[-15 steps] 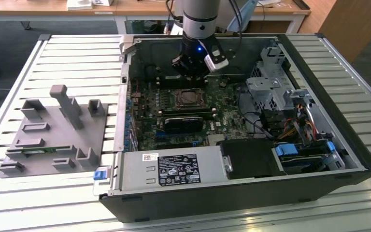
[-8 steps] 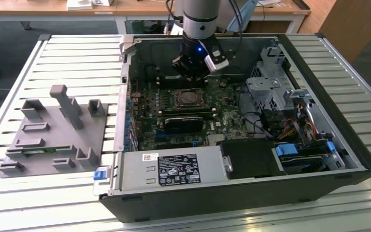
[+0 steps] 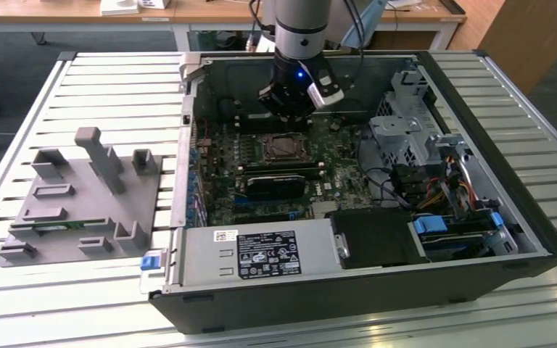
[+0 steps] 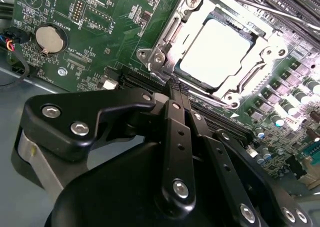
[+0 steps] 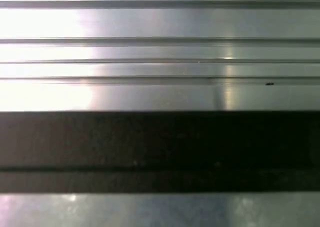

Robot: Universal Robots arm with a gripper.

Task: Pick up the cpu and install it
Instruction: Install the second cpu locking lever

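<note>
The cpu (image 4: 215,49) lies flat in the motherboard socket, its shiny silver top showing inside the metal socket frame (image 4: 165,42). In the exterior view the socket with the cpu (image 3: 281,147) is near the middle of the green board in the open computer case. My gripper (image 3: 289,112) hangs over the board just behind the socket, toward the case's far wall. In the second wrist view the black fingers (image 4: 177,132) lie together, and the gripper (image 4: 176,89) is shut on nothing, a short way off the socket's edge.
The case walls (image 3: 189,130) ring the board. A drive cage (image 3: 409,130) and cables stand at the exterior view's right, a power supply (image 3: 259,254) in front. A grey fixture tray (image 3: 75,196) lies on the slatted table (image 5: 160,87) at the left. A coin battery (image 4: 50,37) sits on the board.
</note>
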